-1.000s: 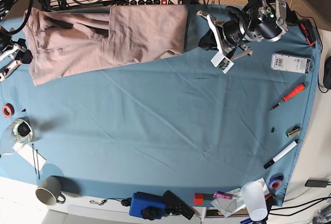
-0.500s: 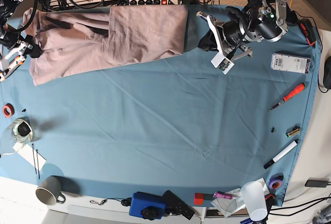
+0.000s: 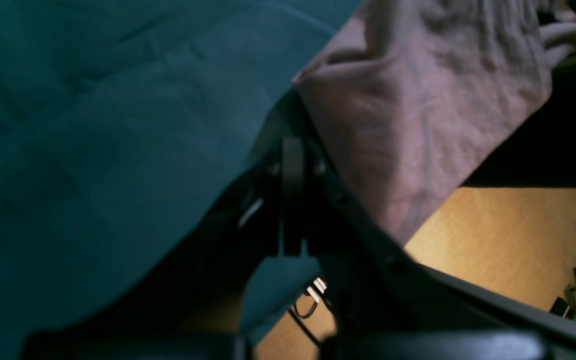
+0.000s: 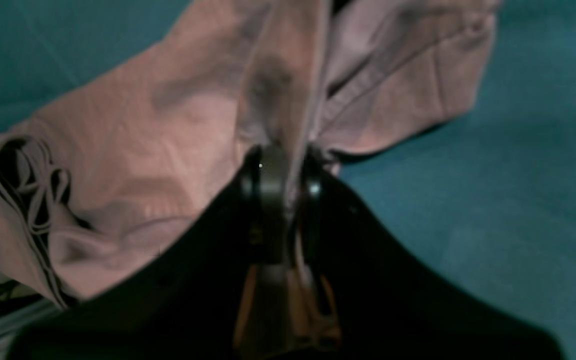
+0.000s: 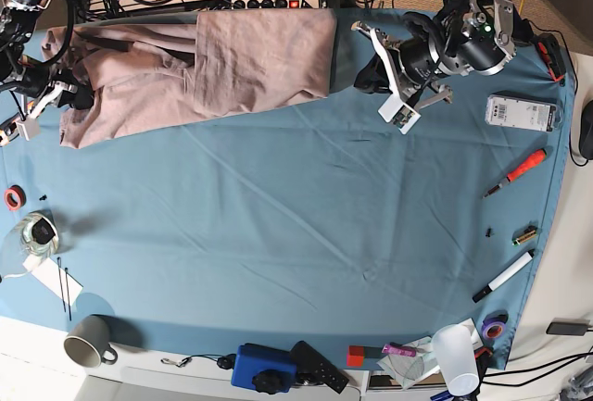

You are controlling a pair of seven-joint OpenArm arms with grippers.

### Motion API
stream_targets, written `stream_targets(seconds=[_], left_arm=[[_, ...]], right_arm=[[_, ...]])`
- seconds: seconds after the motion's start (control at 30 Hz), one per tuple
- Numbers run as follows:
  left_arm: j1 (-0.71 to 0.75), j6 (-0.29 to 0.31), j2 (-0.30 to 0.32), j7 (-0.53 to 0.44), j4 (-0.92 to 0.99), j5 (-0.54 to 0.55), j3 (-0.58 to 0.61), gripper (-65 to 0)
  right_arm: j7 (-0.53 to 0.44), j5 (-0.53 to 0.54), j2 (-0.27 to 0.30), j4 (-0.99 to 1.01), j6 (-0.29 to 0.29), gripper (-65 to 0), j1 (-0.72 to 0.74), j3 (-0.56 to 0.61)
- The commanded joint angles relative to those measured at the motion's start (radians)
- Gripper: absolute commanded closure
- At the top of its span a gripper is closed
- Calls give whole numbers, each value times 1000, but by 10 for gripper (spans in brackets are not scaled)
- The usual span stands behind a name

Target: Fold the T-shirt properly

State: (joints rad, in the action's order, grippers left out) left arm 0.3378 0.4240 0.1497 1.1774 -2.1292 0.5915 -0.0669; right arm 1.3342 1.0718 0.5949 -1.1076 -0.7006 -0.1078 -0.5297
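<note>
The pink-beige T-shirt lies wrinkled along the far left of the blue table cloth. My right gripper is at the shirt's left end. In the right wrist view it is closing on a raised fold of the T-shirt. My left gripper sits just right of the shirt's right edge, near the table's far edge. In the left wrist view its jaws are shut with nothing seen between them, beside the T-shirt's corner.
A power strip and cables run behind the shirt. On the right lie a small box, a red screwdriver and a marker. Along the front are a mug, a blue device and a plastic cup.
My right gripper moved right onto the shirt's left edge and is closing on a fold. The shirt's lower left corner has pulled inward. The left arm has stayed put.
</note>
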Motion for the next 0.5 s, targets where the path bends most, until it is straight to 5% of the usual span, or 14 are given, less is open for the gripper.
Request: stream_targets(seconds=[0.0,0.3,0.47], left_arm=[[-3,4,0,-18,-20,15,-2,0],[-2,4,0,-18,-20,15,-2,0],[-2,3,0,-17,-20,15,-2,0]], right_arm=[[19,-54,3,2,2,0,6,11],[-222,-375,48,2,10,0,204,-36],[-247,-489,69,2,33,0,294,-107]])
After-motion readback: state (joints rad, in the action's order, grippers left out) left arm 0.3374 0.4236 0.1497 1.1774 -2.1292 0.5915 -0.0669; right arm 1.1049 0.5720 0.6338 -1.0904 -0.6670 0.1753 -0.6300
